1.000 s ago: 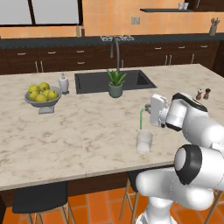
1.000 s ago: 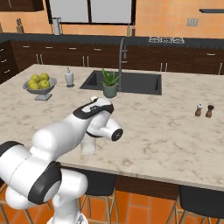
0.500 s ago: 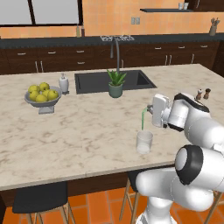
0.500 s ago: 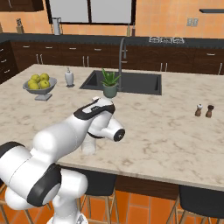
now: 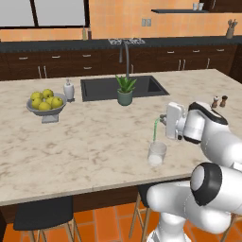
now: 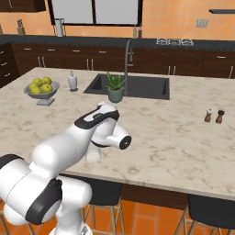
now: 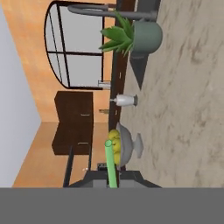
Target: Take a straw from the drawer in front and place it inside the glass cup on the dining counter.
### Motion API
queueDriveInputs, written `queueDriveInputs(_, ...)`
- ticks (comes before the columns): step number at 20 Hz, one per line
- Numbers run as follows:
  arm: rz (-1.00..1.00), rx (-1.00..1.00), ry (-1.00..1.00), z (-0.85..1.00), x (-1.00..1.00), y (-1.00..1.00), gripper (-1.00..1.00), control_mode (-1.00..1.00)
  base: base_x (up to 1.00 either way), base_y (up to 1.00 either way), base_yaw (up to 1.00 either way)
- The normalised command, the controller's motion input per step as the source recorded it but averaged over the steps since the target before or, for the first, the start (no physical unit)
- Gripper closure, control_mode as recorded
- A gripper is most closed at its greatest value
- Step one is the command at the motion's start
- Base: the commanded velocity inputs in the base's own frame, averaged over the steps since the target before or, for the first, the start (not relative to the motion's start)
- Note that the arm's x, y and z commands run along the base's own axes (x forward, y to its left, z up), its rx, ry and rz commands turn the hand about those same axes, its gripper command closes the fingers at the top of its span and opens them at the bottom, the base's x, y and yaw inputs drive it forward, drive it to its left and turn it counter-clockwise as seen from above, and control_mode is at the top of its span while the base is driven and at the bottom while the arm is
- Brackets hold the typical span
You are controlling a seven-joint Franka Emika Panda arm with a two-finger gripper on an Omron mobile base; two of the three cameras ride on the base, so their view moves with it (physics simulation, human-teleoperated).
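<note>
Left base view: gripper pinched shut on the straw, holding it upright so its lower end enters the glass cup just below.

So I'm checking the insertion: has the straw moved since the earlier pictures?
Yes. The straw has shifted right, toward the salt and pepper shakers, above the glass cup.

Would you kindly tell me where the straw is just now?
In the left base view the straw is upright, held by the gripper, its lower end in the glass cup near the dining counter front edge.

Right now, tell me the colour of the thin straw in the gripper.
Bright green straw, clearest in the left base view.
</note>
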Motion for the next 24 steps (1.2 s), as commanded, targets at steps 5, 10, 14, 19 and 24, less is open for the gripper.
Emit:
queueDriveInputs(5, 0.00, 0.01, 0.04, 0.03, 0.17, 0.00, 1.00, -1.00, 0.00, 0.00, 0.00)
queueDriveInputs(10, 0.00, 0.03, 0.00, 0.28, 0.32, -0.01, 1.00, -1.00, 0.00, 0.00, 0.00)
queueDriveInputs(14, 0.00, 0.06, 0.00, 0.21, -0.34, -0.08, 1.00, -1.00, 0.00, 0.00, 0.00)
queueDriveInputs(19, 0.00, 0.05, 0.00, 0.14, -0.52, -0.10, 1.00, -1.00, 0.00, 0.00, 0.00)
queueDriveInputs(24, 0.00, 0.01, 0.04, -0.05, -0.19, -0.16, 1.00, -1.00, 0.00, 0.00, 0.00)
